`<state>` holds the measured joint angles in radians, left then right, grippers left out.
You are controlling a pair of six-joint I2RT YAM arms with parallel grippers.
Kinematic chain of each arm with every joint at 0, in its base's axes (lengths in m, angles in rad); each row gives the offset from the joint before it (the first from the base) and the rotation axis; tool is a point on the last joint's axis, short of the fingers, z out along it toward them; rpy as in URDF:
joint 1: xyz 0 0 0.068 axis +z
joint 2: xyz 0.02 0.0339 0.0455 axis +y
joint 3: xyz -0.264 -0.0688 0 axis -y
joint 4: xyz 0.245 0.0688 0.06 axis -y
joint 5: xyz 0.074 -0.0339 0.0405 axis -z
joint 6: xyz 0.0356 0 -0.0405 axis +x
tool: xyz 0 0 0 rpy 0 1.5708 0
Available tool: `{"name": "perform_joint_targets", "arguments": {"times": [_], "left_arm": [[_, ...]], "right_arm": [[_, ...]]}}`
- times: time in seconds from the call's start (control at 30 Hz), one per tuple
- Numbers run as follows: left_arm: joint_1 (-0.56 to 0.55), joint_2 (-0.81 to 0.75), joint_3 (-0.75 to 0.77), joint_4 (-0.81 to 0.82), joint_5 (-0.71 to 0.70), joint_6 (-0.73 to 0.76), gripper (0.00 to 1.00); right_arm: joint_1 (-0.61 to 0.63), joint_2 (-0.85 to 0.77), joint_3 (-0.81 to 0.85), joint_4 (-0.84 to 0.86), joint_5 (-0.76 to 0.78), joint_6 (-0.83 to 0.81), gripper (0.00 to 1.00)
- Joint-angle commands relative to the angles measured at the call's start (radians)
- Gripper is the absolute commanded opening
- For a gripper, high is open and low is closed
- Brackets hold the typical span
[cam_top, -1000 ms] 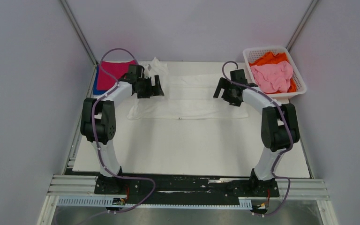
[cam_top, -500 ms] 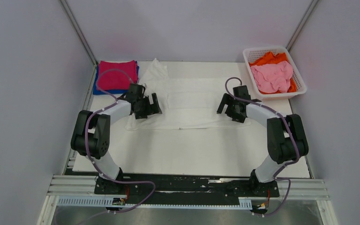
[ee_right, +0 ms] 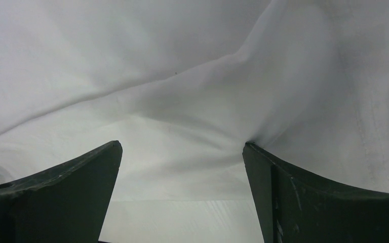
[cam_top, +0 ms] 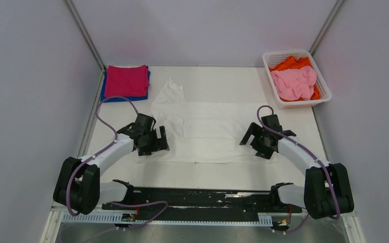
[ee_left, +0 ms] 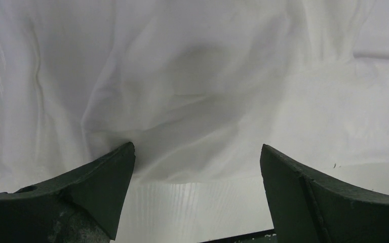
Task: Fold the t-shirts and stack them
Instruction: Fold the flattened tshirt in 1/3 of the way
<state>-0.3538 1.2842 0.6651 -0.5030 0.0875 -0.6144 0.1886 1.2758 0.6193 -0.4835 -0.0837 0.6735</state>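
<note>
Far left corner of the table (cam_top: pixel 207 174): a folded magenta t-shirt (cam_top: pixel 126 81) lies on top of a folded blue t-shirt (cam_top: pixel 116 98), of which only the left and near edges show. Left gripper (cam_top: pixel 154 144): low over the near left corner of the white t-shirt (cam_top: pixel 207 126), fingers (ee_left: pixel 106 177) spread wide and grasping nothing, the left fingertip touching wrinkled cloth. The white t-shirt lies spread across the middle of the table, with one sleeve pointing to the far left. Right gripper (cam_top: pixel 257 147): at the shirt's near right corner, fingers (ee_right: pixel 283 187) likewise released, the right fingertip meeting a crease. Far right: a white lattice basket (cam_top: pixel 304 104) holds a crumpled pink t-shirt (cam_top: pixel 295 82) over an orange t-shirt (cam_top: pixel 289 63).
</note>
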Motion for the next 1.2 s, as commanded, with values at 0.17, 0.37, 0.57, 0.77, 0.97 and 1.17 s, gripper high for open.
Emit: {"name": "perform_joint_targets", "arguments": {"times": [0.17, 0.37, 0.57, 0.77, 0.97, 1.17], "left_arm": [[-0.002, -0.094, -0.051, -0.052, -0.033, -0.048, 1.00], [-0.002, -0.104, -0.053, -0.155, -0.064, -0.080, 1.00], [-0.002, -0.131, -0.068, -0.220, -0.082, -0.135, 1.00], [-0.001, -0.157, -0.054, -0.261, -0.116, -0.155, 1.00], [-0.002, -0.168, -0.023, -0.284, -0.125, -0.153, 1.00], [-0.002, -0.201, 0.090, -0.295, -0.152, -0.125, 1.00]], "right_arm": [[0.028, -0.083, -0.075, -0.252, -0.084, 0.082, 1.00], [0.032, -0.067, -0.069, -0.259, -0.071, 0.089, 1.00], [0.046, -0.066, -0.065, -0.261, -0.084, 0.082, 1.00], [0.073, -0.065, -0.056, -0.262, -0.097, 0.070, 1.00], [0.082, -0.062, -0.006, -0.260, -0.098, 0.012, 1.00], [0.082, -0.125, 0.115, -0.261, -0.008, -0.032, 1.00]]}}
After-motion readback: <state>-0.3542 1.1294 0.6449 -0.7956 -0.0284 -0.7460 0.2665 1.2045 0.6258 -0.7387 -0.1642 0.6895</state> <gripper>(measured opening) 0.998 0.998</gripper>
